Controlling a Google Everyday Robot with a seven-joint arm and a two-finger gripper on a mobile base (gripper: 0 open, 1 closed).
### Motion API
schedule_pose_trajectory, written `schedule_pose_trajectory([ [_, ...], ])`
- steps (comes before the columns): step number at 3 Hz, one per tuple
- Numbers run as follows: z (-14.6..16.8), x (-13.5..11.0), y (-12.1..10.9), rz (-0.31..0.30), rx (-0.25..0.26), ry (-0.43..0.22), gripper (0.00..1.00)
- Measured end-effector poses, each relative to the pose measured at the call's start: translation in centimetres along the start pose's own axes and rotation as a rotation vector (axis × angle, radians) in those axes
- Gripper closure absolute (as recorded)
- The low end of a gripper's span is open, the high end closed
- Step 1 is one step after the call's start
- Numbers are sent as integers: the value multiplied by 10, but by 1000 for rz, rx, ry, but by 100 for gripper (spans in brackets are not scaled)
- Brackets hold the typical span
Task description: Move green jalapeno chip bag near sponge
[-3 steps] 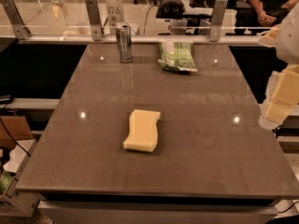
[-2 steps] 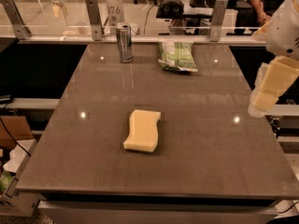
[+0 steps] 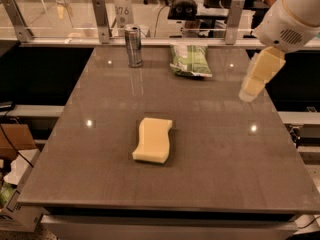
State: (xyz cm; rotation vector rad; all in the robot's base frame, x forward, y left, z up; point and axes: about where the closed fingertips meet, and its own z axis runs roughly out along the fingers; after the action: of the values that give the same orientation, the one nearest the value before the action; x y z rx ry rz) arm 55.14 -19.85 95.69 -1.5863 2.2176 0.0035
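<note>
A: Where is the gripper being held at this moment?

B: The gripper [image 3: 251, 86] is being held above the right side of the table [image 3: 210, 149], toward the far edge and apart from everything on it. Nothing is being carried in it, and it is being held fully open

A: And the bag?

B: The bag [image 3: 190, 60] is lying flat near the far edge, right of the can [image 3: 133, 45] and well apart from the sponge [image 3: 153, 139], which is sitting near the middle of the table, closer to the front

A: So which step is being worked on?

B: By the look of it, the reach toward the bag is being made; nothing is being gripped yet

A: How is that reach being done well?

B: The gripper is best being brought leftward and toward the far edge until it is standing over the bag's middle, then being lowered straight down. The foil is likely to be crushed and to slip, so a pinch on a raised fold, set across the narrower side, is being advised. The can is standing near on the left, so the approach is better being kept from the right and from above, lest the can be knocked over

A: And once the bag is being lifted?

B: A low carry toward the front is being suggested, with the bag being set down just beside the sponge, not on it
</note>
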Motion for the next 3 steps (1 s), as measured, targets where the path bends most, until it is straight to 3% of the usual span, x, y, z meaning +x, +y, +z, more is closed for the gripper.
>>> schedule_pose_trajectory([
  [3,96,-38,-84,175,28,-70,0],
])
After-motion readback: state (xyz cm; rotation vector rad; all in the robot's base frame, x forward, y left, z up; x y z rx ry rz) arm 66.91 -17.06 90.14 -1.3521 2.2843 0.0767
